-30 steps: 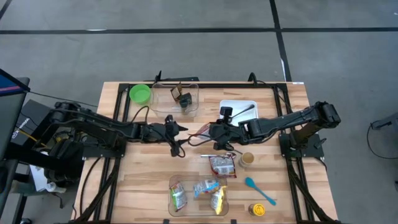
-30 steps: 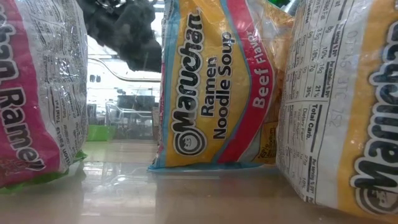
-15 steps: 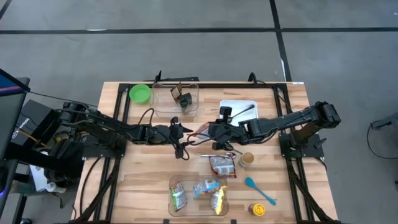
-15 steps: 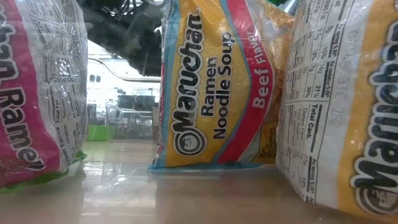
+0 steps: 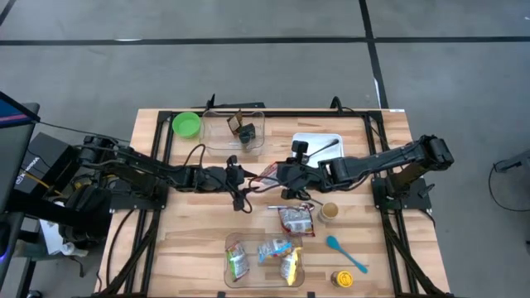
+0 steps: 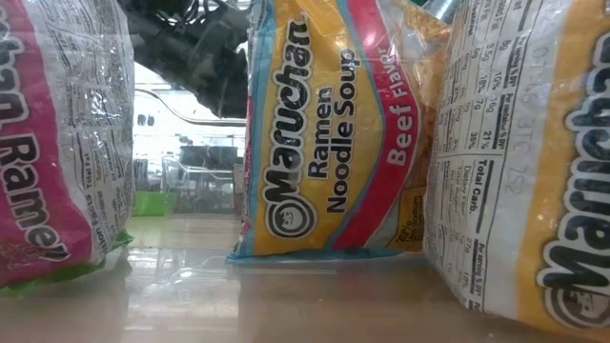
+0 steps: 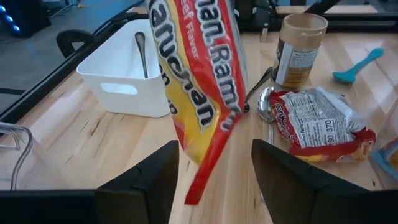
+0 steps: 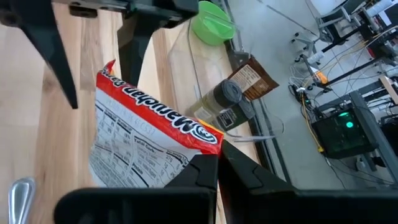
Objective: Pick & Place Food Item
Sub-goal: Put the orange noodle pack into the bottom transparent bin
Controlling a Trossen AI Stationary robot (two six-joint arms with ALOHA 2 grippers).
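Note:
A yellow-and-red Maruchan ramen packet [image 7: 199,93] hangs in the air over the middle of the table [image 5: 190,232]. It also shows in the high view [image 5: 267,173]. My right gripper [image 5: 280,175] comes from the table's right and is shut on it. My left gripper [image 5: 240,178] comes from the left and is open. In the left wrist view its two fingers [image 7: 149,180] stand on either side of the packet's lower end without touching it. The left gripper's fingers also show beyond the packet in the right wrist view [image 8: 134,37]. My right gripper pinches the ramen packet's edge at one end [image 8: 208,146] between its two fingers, coming about level from the table's right side. The packet is lifted clear of the table and hangs tilted, its lower end [image 7: 196,186] free.
A second ramen packet [image 5: 296,219], a jar [image 5: 329,212] and a metal spoon [image 7: 264,102] lie right of centre. A white tray [image 5: 317,147], a clear bin [image 5: 234,131] and a green bowl [image 5: 186,124] stand at the back. A clear container of ramen packets [image 5: 263,258] and a blue spoon [image 5: 345,253] are in front.
My left gripper has moved a little toward the table's right edge, closer to the hanging ramen packet. My right gripper and the packet have kept still.

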